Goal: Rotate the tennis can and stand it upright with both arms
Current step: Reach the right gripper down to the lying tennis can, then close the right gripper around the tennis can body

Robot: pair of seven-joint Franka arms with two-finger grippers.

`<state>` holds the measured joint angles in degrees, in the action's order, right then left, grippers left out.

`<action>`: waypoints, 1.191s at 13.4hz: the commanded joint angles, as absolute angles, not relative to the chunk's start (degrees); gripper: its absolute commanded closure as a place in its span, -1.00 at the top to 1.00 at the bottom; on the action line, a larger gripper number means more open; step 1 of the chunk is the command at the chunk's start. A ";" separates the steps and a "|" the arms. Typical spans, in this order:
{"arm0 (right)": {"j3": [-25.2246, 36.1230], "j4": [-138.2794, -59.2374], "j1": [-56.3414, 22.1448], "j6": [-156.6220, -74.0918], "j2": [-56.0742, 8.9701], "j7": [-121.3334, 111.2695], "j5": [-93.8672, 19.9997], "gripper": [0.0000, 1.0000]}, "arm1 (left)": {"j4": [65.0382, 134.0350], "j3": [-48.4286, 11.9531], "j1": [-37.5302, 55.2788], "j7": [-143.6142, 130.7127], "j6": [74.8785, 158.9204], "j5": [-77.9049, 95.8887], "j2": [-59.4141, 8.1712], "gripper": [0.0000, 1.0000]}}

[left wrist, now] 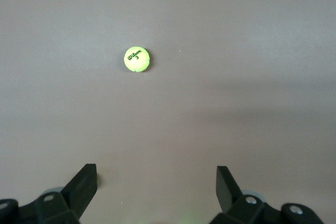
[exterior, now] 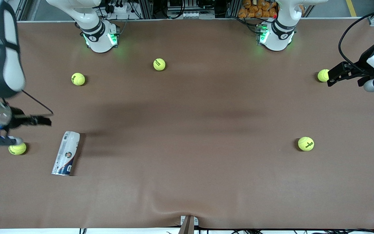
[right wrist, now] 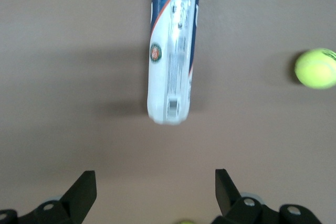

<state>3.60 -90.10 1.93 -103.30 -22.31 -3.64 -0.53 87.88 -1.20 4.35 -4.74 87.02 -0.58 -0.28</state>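
Tennis can (exterior: pixel 66 153) lying flat, right tool (exterior: pixel 44 121) spread wide above, left tool (exterior: pixel 334 75) spread wide.

Even, fairly bright overhead light falls on the bench (exterior: pixel 187 182), with broad soft shadows across its middle. The can (exterior: pixel 66 153) casts a dark shadow toward the left arm's end. The right wrist view looks slightly blurred.

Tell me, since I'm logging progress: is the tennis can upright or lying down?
Lying down. The tennis can rests lengthwise on the table, its silvery rim toward the front camera. Neither arm touches it.
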 commanded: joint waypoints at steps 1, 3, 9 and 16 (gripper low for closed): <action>2.99 -88.51 2.28 -110.62 -30.56 -3.52 0.27 1.00 | 86.57 -1.49 4.22 -4.66 85.87 -1.49 -0.79 1.00; 2.90 -88.51 3.16 -116.86 -35.22 -4.04 -0.35 1.00 | 86.57 -1.49 3.96 -4.48 85.78 -1.32 -0.79 1.00; 2.90 -88.51 3.60 -124.72 -41.48 -3.60 -0.79 1.00 | 86.66 -1.49 3.78 -4.57 85.78 -1.32 -0.88 1.00; 2.90 -88.51 3.87 -128.93 -44.38 -4.65 -0.62 0.35 | 86.66 -1.49 3.69 -4.48 85.78 -1.32 -0.88 1.00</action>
<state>3.68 -89.79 2.89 -127.78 -43.38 -3.71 -0.72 87.80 -1.15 4.15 -4.71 86.82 -0.58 -0.40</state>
